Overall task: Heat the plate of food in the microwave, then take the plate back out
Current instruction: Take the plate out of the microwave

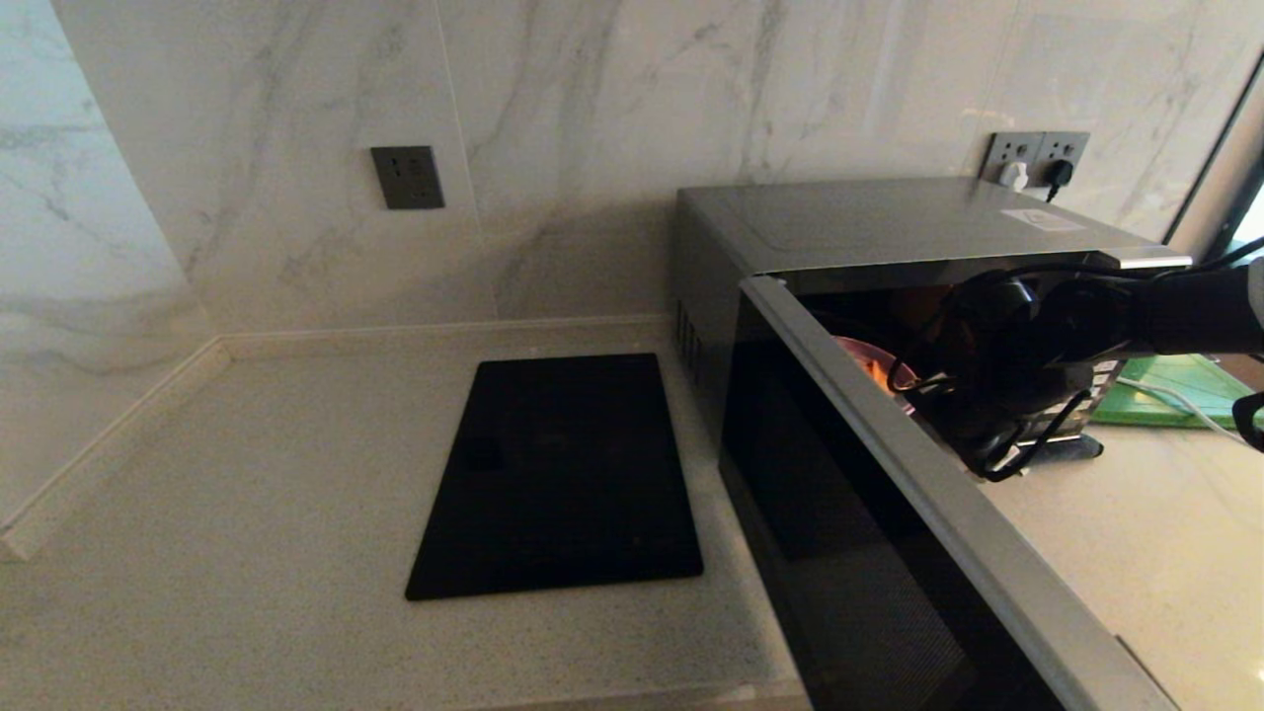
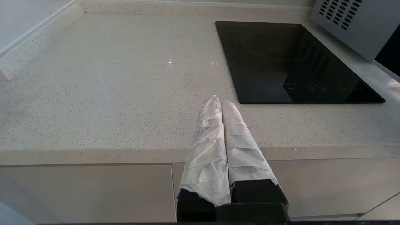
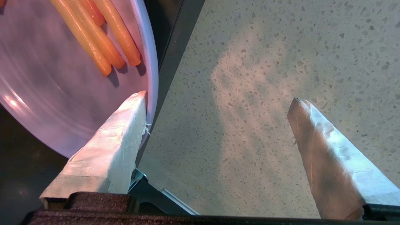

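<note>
The silver-grey microwave (image 1: 889,222) stands on the counter with its black glass door (image 1: 859,553) swung wide open towards me. The lavender plate (image 1: 857,354) sits just inside the opening on the dark floor, several orange carrot sticks (image 3: 103,40) on it. My right arm (image 1: 1136,311) reaches into the opening from the right. The right gripper (image 3: 218,97) is open: one wrapped finger (image 3: 125,125) lies over the plate's (image 3: 47,93) rim, the other (image 3: 315,137) hangs over bare counter. The left gripper (image 2: 220,99) is shut on nothing, parked at the counter's front edge.
A flat black cooktop (image 1: 563,474) lies left of the microwave. A green cutting board (image 1: 1175,390) sits behind my right arm at the far right. Wall sockets (image 1: 1037,158) with plugs are behind the microwave. The open door juts out over the counter's front.
</note>
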{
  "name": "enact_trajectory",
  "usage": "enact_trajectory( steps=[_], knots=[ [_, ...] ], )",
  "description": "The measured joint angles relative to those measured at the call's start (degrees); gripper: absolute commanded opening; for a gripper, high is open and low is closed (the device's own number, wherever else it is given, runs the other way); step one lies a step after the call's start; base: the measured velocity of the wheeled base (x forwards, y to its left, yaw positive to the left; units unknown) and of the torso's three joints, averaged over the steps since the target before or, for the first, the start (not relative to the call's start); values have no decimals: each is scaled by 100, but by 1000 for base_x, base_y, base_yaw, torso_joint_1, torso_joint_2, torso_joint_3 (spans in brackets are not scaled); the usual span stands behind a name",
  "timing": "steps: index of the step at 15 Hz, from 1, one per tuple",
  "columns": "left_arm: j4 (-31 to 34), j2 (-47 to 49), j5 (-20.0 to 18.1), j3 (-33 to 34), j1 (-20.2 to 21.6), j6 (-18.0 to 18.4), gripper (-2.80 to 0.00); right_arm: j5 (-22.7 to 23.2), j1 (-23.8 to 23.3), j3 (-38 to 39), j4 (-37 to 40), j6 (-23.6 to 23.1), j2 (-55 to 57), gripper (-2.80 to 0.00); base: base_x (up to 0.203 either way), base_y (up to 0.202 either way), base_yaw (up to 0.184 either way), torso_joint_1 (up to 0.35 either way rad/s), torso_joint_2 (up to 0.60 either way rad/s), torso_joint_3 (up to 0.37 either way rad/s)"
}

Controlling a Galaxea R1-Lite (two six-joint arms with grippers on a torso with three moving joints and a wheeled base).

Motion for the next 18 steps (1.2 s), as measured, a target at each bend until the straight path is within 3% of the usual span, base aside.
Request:
enact_trajectory(
  steps=[18],
  knots=[
    [0, 0, 0, 0, -2, 2, -280, 15, 6, -433, -44, -58, 264, 0, 0, 0, 0, 0, 0, 0]
  ],
)
